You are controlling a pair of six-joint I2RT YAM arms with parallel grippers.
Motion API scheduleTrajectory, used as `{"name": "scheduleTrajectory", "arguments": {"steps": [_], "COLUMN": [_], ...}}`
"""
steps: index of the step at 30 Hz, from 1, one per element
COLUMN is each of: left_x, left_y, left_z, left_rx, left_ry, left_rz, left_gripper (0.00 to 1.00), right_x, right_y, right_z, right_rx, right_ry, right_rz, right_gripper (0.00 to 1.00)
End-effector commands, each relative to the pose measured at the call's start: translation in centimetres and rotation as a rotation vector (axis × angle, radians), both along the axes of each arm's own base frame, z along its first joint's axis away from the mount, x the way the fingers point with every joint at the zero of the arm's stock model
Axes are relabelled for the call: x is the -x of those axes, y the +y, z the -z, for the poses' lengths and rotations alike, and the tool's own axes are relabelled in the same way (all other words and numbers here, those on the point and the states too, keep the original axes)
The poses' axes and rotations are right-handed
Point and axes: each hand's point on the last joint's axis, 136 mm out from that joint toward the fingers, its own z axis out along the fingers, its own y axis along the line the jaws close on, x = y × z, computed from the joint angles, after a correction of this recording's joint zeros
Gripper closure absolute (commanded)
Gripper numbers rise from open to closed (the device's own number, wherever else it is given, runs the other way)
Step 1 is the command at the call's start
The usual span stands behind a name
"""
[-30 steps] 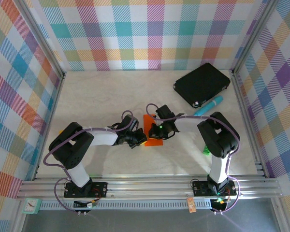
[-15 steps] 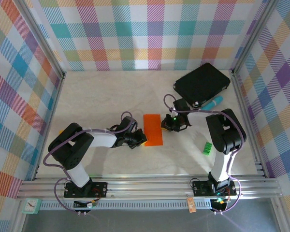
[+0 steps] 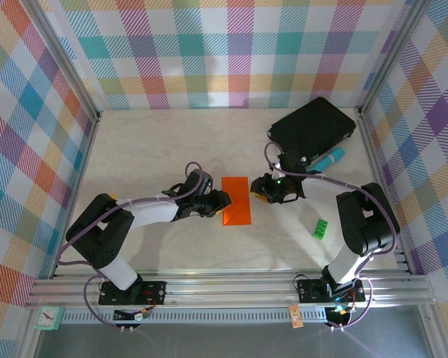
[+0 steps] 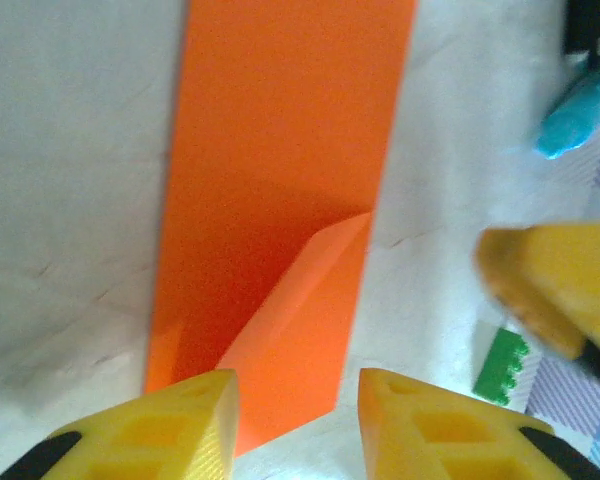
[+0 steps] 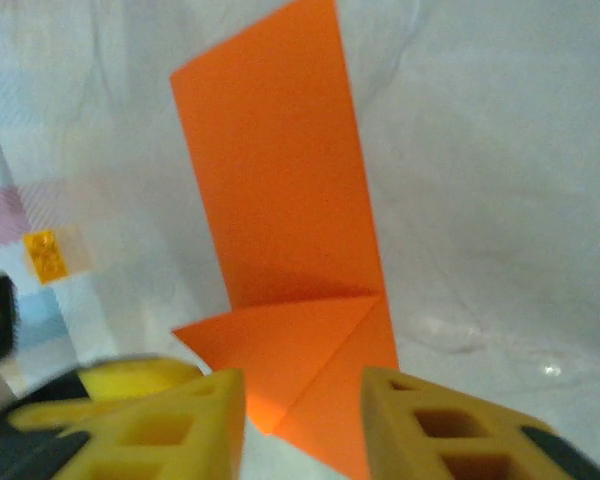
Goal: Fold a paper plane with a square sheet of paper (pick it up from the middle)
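1. left fingers (image 4: 165, 435): yellow, standing apart, clamping nothing. They sit at the left long edge of the square sheet of paper (image 3: 237, 200), one corner of it lying under the gap between them. Whether they touch it cannot be told.
2. square sheet of paper: bright orange, folded to a narrow strip, flat on the pale worktop (image 3: 149, 149). A triangular flap is turned over at one end.
3. right fingers (image 5: 445, 430): yellow, parted, gripping nothing, at the sheet's right edge, with the flapped end under their gap.
4. black pad (image 3: 312, 130): beyond the sheet and to its right, well apart.
5. green block (image 3: 320, 229): right of the sheet, nearer the arms, well apart.
6. teal pen-like object (image 3: 330, 157): right of the sheet, beyond it.
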Motion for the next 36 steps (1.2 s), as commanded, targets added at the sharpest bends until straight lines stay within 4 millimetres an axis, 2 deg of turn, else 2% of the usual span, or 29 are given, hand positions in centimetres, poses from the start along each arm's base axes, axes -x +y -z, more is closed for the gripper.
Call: {"name": "scheduleTrajectory", "arguments": {"steps": [1,9,16,22,27,36], "left_x": [-1.9,-2.8,-2.8,-2.7,-2.8,-3.0], "left_y": [0.2,-1.3,0.3,0.8,1.1,1.6], "left_z": [-1.2,0.1,1.7,2.8,2.8,1.3], "left_rx": [0.016,0.081,0.031,0.024,0.014,0.014], "left_ry": [-0.058,-0.032,-0.006,0.016,0.017,-0.016], "left_rz": [-0.028,-0.002,-0.045,-0.061,-0.072,-0.085], "left_gripper": [0.61,0.65,0.67,0.69,0.7,0.72], "right_x": [1.7,2.6,2.6,2.1,1.9,1.9], "right_y": [1.0,2.1,2.8,3.1,2.8,2.5], "right_z": [-0.2,1.2,2.4,2.8,3.3,4.6], "right_rx": [-0.082,-0.056,-0.045,-0.039,-0.007,0.029], "right_ry": [0.076,0.13,0.173,0.178,0.188,0.219], "right_rz": [-0.008,0.004,0.015,0.027,0.054,0.06], "right_gripper": [0.56,0.56,0.62,0.66,0.7,0.73]}}
